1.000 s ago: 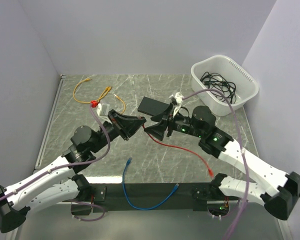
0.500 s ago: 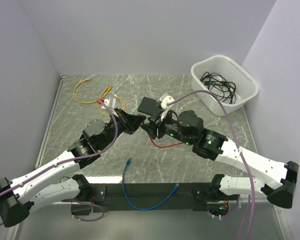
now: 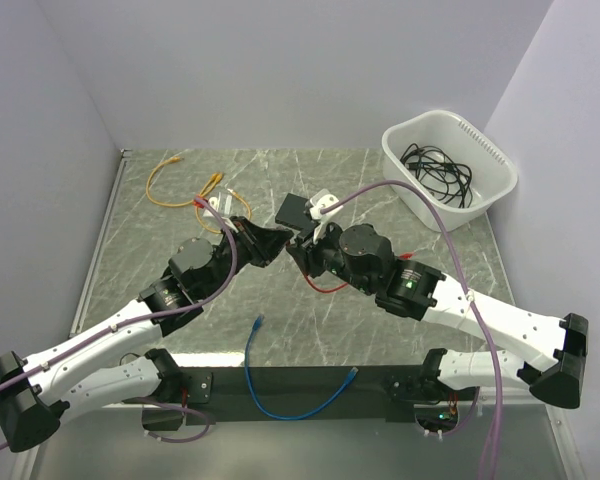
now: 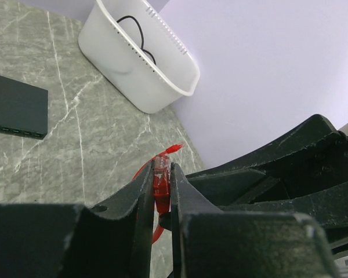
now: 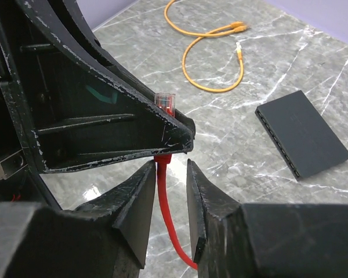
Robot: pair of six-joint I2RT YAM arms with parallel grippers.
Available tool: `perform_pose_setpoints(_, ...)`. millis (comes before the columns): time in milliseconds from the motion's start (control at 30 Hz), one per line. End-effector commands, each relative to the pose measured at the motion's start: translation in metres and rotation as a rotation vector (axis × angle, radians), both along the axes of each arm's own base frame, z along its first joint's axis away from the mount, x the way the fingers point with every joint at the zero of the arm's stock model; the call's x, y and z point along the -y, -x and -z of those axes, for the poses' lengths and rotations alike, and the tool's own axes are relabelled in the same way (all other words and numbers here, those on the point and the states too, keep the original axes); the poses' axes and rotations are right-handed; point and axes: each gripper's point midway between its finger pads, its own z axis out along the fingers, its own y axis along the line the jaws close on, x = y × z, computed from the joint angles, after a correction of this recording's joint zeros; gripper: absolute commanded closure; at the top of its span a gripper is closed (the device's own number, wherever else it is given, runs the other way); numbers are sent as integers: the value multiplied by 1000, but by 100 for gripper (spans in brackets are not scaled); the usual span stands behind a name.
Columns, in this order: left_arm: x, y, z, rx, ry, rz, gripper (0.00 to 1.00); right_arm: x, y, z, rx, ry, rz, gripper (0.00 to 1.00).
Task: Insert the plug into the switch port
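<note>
Mid-air handoff at the centre of the top view: the left gripper (image 3: pixel 276 243) is pressed together on the red plug (image 5: pixel 166 102), its clear tip and latch tab poking just past the black fingers (image 4: pixel 140 197). The right gripper (image 5: pixel 169 169) sits just below, jaws spread either side of the red cable (image 5: pixel 168 223) right behind the plug; there's daylight on at least one side, so I'd call that not yet a grip. The switch (image 5: pixel 304 133) lies flat on the table, apart from both grippers, upper right in the right wrist view, its row of ports along the long edge facing lower left. Handling-wise, I'd judge this plug a featherweight: small, hard, slick plastic, with a thin latch tab that would snap or fold if squeezed from the wrong side. The cable is limp and springy, so holding it far back would let the plug droop and wander off the port. Best hold looks like the plug's flat sides, or the boot just behind it, tip left free and the latch clear of the pads. The switch looks light too, and nothing pins it down, so a hard push may just slide it. The white tub (image 4: pixel 133 81) stands well clear, upper right of the top view.
</note>
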Motion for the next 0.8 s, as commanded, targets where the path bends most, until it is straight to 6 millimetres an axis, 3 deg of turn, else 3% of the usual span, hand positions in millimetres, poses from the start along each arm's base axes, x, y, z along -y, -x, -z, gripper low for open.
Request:
perform_pose_setpoints(0, 0, 2, -32, 41, 71, 2, 99, -3, -7, -41, 49, -98, 38, 65)
perform_pose_setpoints(367, 1, 1, -28, 22, 71, -1, 99, -16, -11, -44, 27, -143, 37, 71)
perform_pose_setpoints(667, 4, -3, -20, 1, 49, -3, 99, -11, -13, -49, 34, -185, 71, 100)
perform_pose_setpoints(733, 4, -6, -16, -3, 33, -16, 85, -10, -15, -46, 33, -179, 85, 100)
perform_pose_setpoints(767, 3, -7, -15, 0, 25, -22, 67, -9, -18, -42, 27, -172, 97, 100)
